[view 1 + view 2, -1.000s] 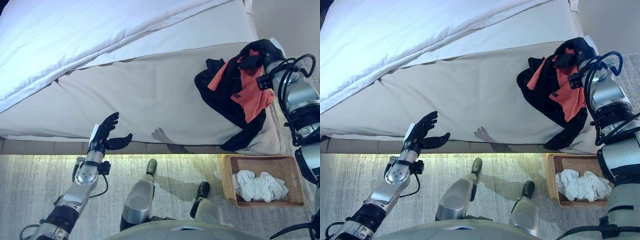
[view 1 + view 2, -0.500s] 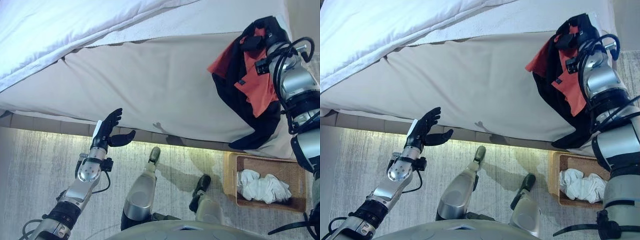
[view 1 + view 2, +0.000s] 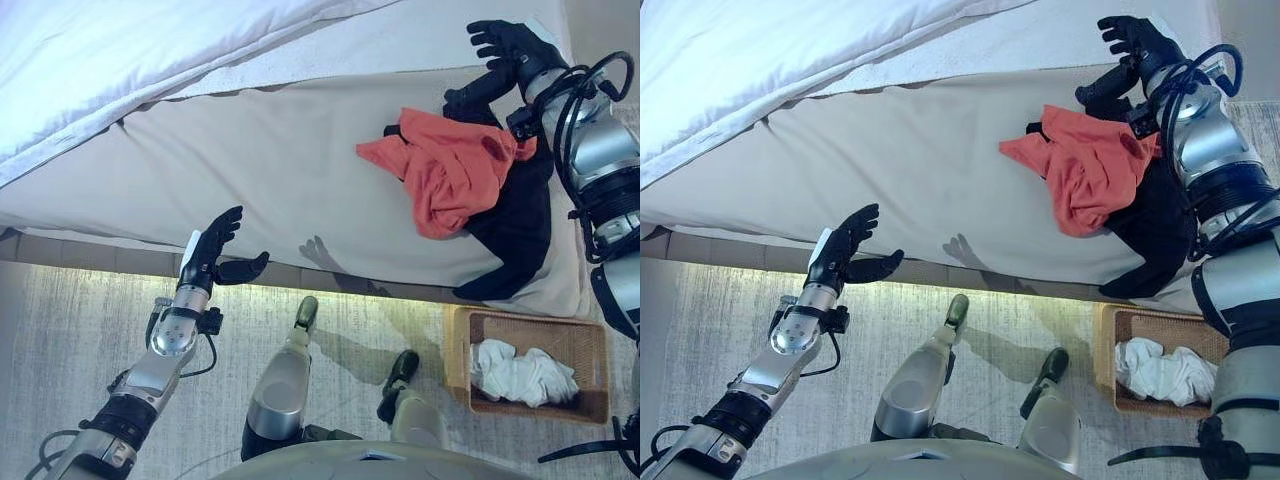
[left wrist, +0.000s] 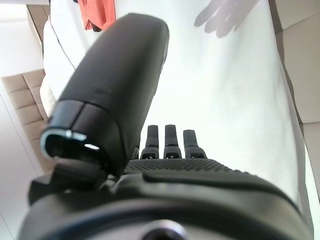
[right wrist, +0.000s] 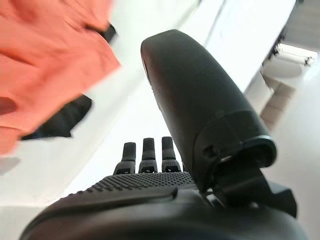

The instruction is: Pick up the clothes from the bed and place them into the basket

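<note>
An orange garment (image 3: 448,172) lies crumpled on the right part of the bed, on top of a black garment (image 3: 520,225) that hangs over the mattress edge. The same orange cloth (image 5: 45,60) shows in the right wrist view. My right hand (image 3: 508,47) hovers open just beyond the clothes with straight fingers, holding nothing. On the floor at the lower right stands a wicker basket (image 3: 580,338) with white cloth (image 3: 522,374) in it. My left hand (image 3: 212,251) floats open at the bed's near edge, far left of the clothes.
The beige mattress sheet (image 3: 270,170) spreads across the middle, with a white duvet (image 3: 110,50) bunched at the far left. A pale carpet (image 3: 60,340) lies in front of the bed.
My right hand has let go of the clothes and opened, moving out past them. The orange garment has dropped and spread to the left over the black one. The camera has shifted.
</note>
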You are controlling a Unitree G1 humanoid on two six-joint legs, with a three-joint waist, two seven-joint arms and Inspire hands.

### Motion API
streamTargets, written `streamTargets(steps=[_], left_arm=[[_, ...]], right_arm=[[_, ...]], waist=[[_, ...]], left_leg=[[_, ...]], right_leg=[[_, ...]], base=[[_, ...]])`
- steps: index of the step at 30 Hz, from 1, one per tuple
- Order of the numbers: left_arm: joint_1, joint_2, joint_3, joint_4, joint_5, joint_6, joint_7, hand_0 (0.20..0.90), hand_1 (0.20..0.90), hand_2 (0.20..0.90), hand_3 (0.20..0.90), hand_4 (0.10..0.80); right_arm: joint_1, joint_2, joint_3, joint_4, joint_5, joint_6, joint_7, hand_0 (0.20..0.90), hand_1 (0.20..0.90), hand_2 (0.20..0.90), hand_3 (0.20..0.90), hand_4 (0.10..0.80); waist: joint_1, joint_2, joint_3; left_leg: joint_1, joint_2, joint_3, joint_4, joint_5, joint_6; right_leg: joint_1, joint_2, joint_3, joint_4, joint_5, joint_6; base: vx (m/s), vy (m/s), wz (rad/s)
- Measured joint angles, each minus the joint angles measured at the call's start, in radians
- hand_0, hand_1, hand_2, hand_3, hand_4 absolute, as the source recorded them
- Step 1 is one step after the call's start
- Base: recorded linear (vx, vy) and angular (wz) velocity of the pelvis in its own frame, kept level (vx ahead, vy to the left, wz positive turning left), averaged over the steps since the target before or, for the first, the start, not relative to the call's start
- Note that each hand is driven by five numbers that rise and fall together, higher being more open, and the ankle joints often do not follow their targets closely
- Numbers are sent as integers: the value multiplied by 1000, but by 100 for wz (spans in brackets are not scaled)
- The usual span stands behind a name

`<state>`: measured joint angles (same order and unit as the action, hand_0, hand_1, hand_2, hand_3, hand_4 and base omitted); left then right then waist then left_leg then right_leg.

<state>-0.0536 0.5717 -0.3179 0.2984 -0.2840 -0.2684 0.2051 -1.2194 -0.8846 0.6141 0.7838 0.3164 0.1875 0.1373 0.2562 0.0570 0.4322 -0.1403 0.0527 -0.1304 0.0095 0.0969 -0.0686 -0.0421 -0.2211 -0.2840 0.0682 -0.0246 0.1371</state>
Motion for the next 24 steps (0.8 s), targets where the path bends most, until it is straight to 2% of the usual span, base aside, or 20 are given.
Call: streamTargets(steps=[4, 7, 12, 16, 18, 24], left_arm=[[2, 0, 0, 0, 0, 0, -9, 900, 900, 900, 900, 800], [3, 1, 0, 0, 0, 0, -16, 900, 900, 900, 900, 800], [12, 1, -1, 0, 0, 0, -10, 900, 900, 900, 900, 800], [4, 1, -21, -5, -4, -16, 16, 900, 900, 900, 900, 800], [-26, 1, -27, -31, -12, -21, 29, 900, 900, 900, 900, 800], [-70, 7, -37, -66, -20, -23, 48, 900, 900, 900, 900, 800]], right_arm=[[0, -17, 1, 14, -1, 2, 68, 900, 900, 900, 900, 800], [0, -20, 1, 47, -58, 0, 58, 900, 900, 900, 900, 800], [0, -26, 3, 80, -192, -5, -46, 900, 900, 900, 900, 800], [-32, -54, 134, 73, -410, -5, -121, 900, 900, 900, 900, 800], [-59, -54, 171, 72, -478, 12, -129, 900, 900, 900, 900, 800], [-58, -19, 191, 78, -497, 74, -162, 900, 900, 900, 900, 800]], waist=[[-11, 0, 0], [-11, 0, 0], [-9, 0, 0], [-6, 4, 11], [0, 13, 81], [14, 18, 107]], left_leg=[[0, 1, 0, 0, 1, -2], [0, 0, 0, 0, 3, -5], [-15, -2, 0, 0, 6, -6], [-92, -13, 2, 38, 8, -6], [-102, -19, 2, 74, 8, -6], [-230, -59, -11, 169, 4, -3]], right_leg=[[0, 2, -1, 0, 0, 0], [0, 1, 0, 1, 0, 0], [-22, -2, 3, 7, 0, 0], [-107, -12, 13, 62, 0, 0], [-130, -23, 25, 112, -2, 0], [-287, -87, 26, 298, -63, -11]], base=[[0, 0, 0], [0, 0, 0], [-30, 27, -1], [-98, 36, -3], [-102, -11, -6], [-71, -10, 14]])
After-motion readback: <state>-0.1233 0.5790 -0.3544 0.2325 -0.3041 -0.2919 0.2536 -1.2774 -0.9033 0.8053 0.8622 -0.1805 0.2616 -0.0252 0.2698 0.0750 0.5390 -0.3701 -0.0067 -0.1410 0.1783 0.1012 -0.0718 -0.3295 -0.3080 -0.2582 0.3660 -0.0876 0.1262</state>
